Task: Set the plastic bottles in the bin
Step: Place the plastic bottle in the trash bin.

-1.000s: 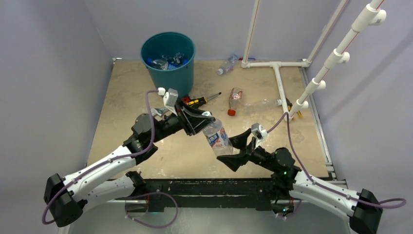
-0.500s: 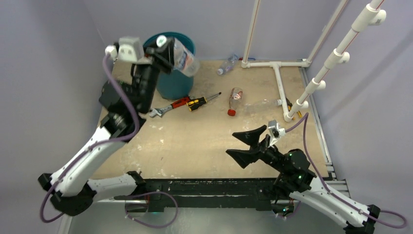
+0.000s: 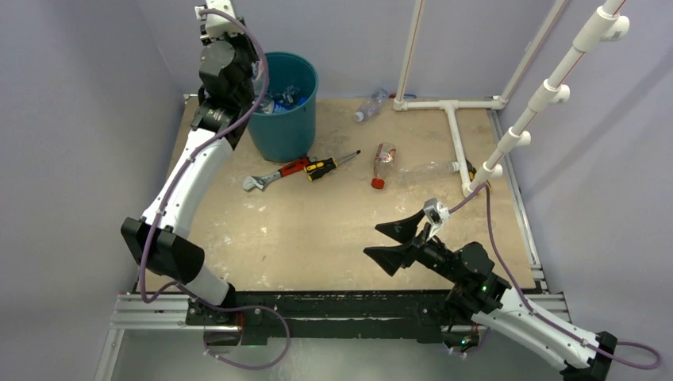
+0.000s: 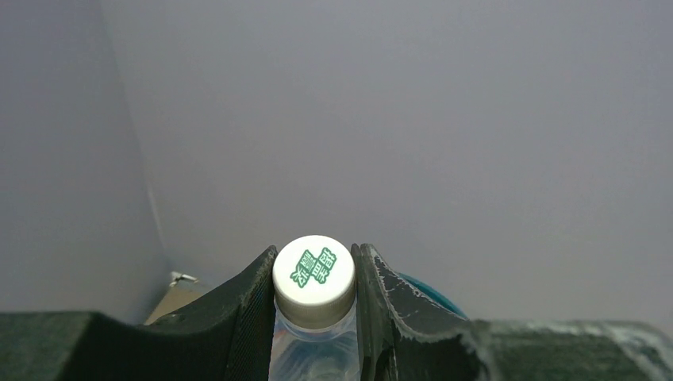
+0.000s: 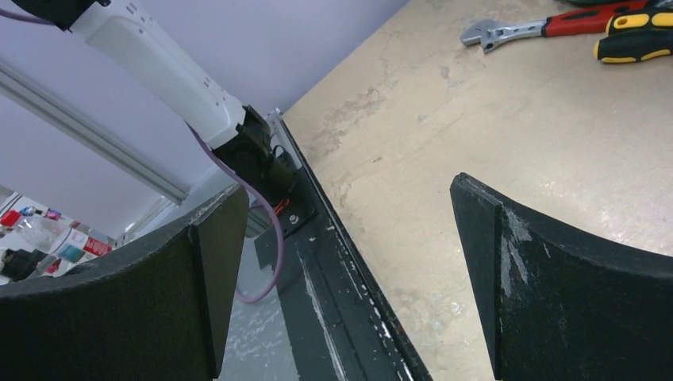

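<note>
One-handed now: pinching narrow in the left gripper [image 4: 315,254] on the neck of a clear bottle [image 4: 313,349], with its white cap [image 4: 314,271], printed green, poking up between the fingers [image 4: 252,305]. Has shot up and away in a blink. A second ago, sat low over the middle of the table [image 3: 317,230], sharing this same bottle with the other arm. Half a second ago, hoisted it above the rim. Now stands raised at the far left, right by the bin [image 3: 286,127], with a sliver of teal peeking past the right-hand finger in the wrist view. Cannot make out the bottle from overhead, hidden behind the wrist, so cannot say whether over the opening or just left of it. Reads as the drop step: calls for a small shift toward the opening at most, then a release. Further out, has let go and backed off: right gripper [image 3: 374,240] spread wide and empty, low over the near right. Already holding a heap of binned bottles [image 3: 274,101]. Still three to fetch: a far bottle [image 3: 371,105] by the pipe frame [image 3: 454,131], a red-capped bottle [image 3: 383,163] mid-table, and a long clear bottle [image 3: 427,170] just right of that. Nothing to do with the wrench [image 3: 274,175] and screwdriver [image 3: 327,165] lying near the bin's foot.
</note>
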Tool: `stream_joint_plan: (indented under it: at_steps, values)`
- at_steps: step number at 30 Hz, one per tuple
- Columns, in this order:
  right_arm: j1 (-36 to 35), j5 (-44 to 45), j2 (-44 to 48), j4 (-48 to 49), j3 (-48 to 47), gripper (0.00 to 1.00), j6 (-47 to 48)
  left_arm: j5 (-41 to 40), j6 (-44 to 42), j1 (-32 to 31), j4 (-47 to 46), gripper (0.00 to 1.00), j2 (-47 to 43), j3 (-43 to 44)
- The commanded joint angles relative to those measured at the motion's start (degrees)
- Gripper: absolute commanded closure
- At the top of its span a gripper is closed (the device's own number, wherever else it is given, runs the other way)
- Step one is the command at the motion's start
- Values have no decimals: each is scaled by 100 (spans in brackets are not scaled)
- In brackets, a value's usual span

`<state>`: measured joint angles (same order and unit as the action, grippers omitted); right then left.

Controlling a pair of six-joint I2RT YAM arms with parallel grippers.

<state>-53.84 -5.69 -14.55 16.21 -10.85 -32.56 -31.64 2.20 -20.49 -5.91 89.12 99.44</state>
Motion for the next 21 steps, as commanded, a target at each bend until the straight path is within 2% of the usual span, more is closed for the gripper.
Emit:
stream_joint_plan:
  at_steps: [1,7,14,21]
  values:
    - [6,1,78,-132,-33,1,21,-346,-93,283,-384,100,197,201]
    - [6,-80,-93,-13,3,1,33,-78,177,405,-301,100,588,69]
    - [6,19,34,-223,-39,1,90,-663,471,420,319,100,1120,64]
    - [5,63,60,-407,-52,1,71,-475,905,509,434,100,1312,-378]
